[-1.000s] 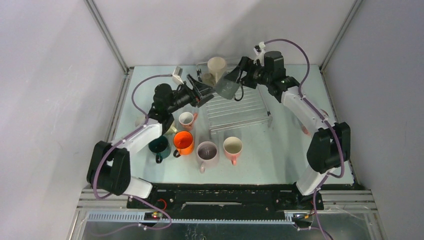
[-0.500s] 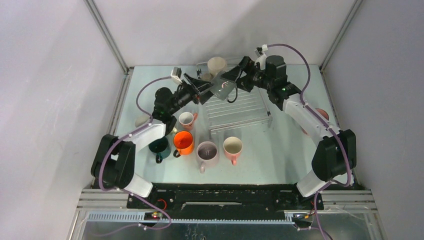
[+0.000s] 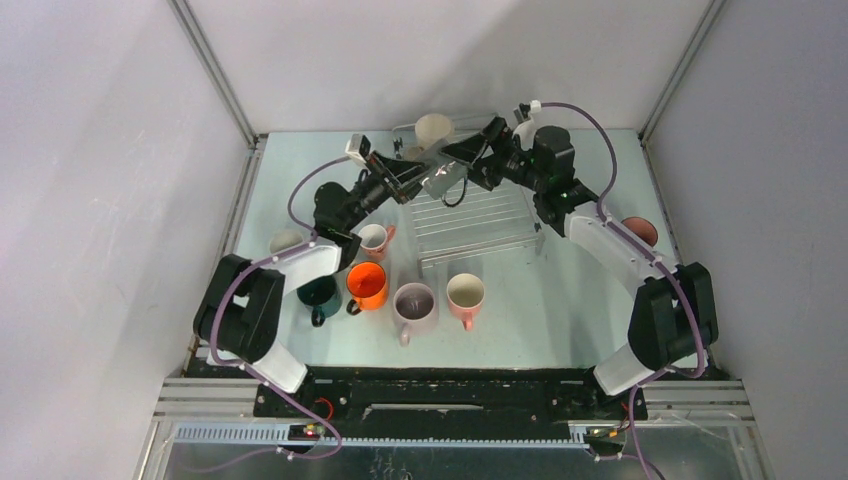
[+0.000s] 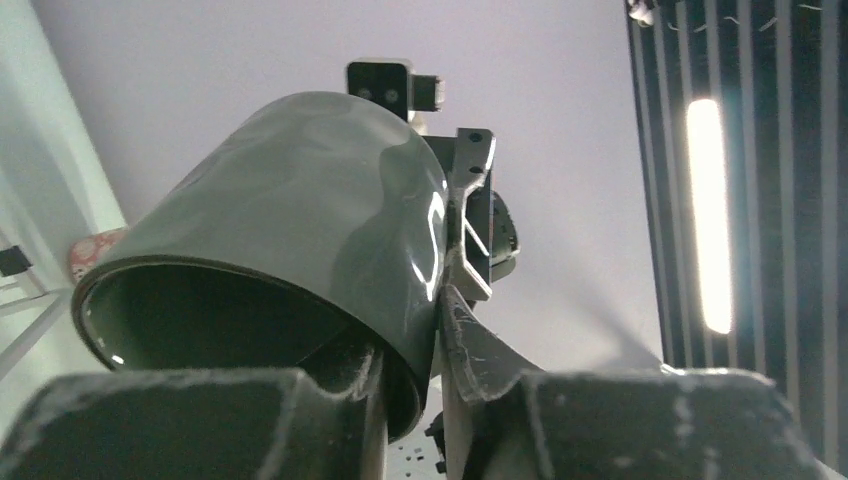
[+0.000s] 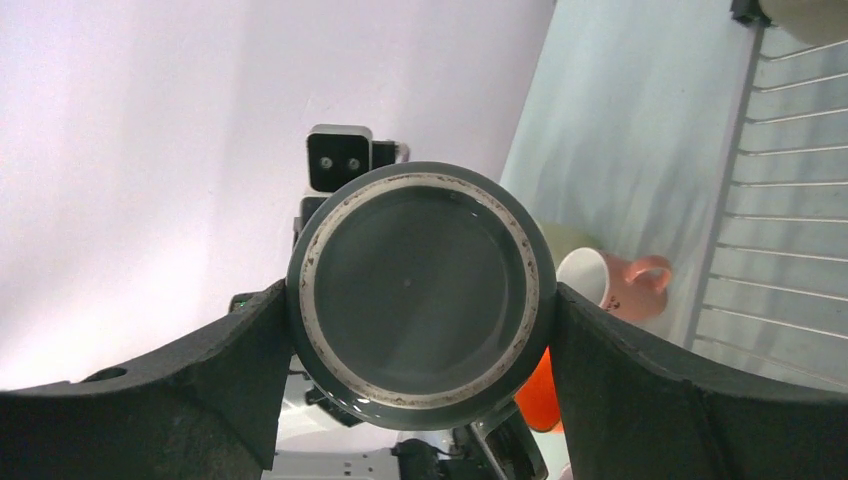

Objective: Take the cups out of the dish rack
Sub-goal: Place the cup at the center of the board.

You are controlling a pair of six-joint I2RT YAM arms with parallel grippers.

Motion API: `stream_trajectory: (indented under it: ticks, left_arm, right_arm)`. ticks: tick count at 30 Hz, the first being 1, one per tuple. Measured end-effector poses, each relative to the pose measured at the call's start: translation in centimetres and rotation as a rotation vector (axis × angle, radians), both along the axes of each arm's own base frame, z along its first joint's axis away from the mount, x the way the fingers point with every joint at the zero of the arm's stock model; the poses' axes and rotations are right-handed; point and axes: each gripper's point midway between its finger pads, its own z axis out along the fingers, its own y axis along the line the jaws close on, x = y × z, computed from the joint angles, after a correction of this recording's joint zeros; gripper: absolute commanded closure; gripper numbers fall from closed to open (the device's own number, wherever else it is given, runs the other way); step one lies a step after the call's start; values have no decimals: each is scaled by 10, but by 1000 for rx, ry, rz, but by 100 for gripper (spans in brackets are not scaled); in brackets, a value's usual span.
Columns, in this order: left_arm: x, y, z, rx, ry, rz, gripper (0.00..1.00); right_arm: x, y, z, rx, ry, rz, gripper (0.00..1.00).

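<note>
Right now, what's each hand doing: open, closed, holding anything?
Left hand: closed on the rim of the grey mug.
Right hand: open wide, gripping the same mug's body.

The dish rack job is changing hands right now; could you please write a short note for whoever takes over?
Left end effector: shut on the rim of the grey mug.
Right end effector: gripping wide across the same mug's body. The mug hangs between both arms above the dish rack, near its far left corner.
Done: seven mugs stand on the table. Six are left of and in front of the rack, among them the orange mug. One pink mug is on the right.
Left: set the grey mug down, then unload the cream mug at the rack's far end.
</note>
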Motion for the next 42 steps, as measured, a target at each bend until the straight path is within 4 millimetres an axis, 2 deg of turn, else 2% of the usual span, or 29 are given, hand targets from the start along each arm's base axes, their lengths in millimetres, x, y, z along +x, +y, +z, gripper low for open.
stream_trajectory:
  ticks: [2, 5, 8, 9, 10, 11, 13, 14, 25, 31, 37, 42]
  left_arm:
    - [-1, -1, 3, -25, 3, -8, 98]
    - [-5, -1, 12, -56, -18, -17, 100]
    - [-8, -2, 16, -76, -31, -25, 100]
    - [-9, -2, 16, -78, -35, -26, 100]
    - [-9, -2, 17, -79, -38, -27, 100]
    - [-9, -3, 17, -79, -39, -27, 100]
    - [-9, -3, 17, -78, -39, -28, 100]
    - [-9, -3, 16, -77, -38, -29, 100]
    - [-16, -11, 14, -46, -52, -55, 100]
    - [-7, -13, -5, 25, -20, -32, 100]
    - [-14, -16, -21, 155, -20, -45, 100]
    - [-23, -21, -27, 322, -62, -71, 100]
  right_arm:
    - [-2, 0, 3, 31, 6, -4, 93]
    - [-6, -1, 6, 82, 23, -8, 86]
    - [-9, -2, 8, 106, 25, -17, 59]
    - [-9, -3, 9, 111, 25, -20, 40]
    - [-10, -3, 8, 116, 26, -22, 32]
    - [-10, -3, 8, 120, 24, -22, 19]
    - [-11, -4, 8, 119, 23, -26, 3]
    - [-11, -4, 8, 117, 22, -29, 1]
    - [-22, -34, 13, 13, -17, -80, 0]
    - [-20, -55, 16, -40, -53, -137, 0]
    - [-14, -82, 11, -99, -59, -205, 0]
    - [-13, -110, 2, -181, -39, -274, 0]
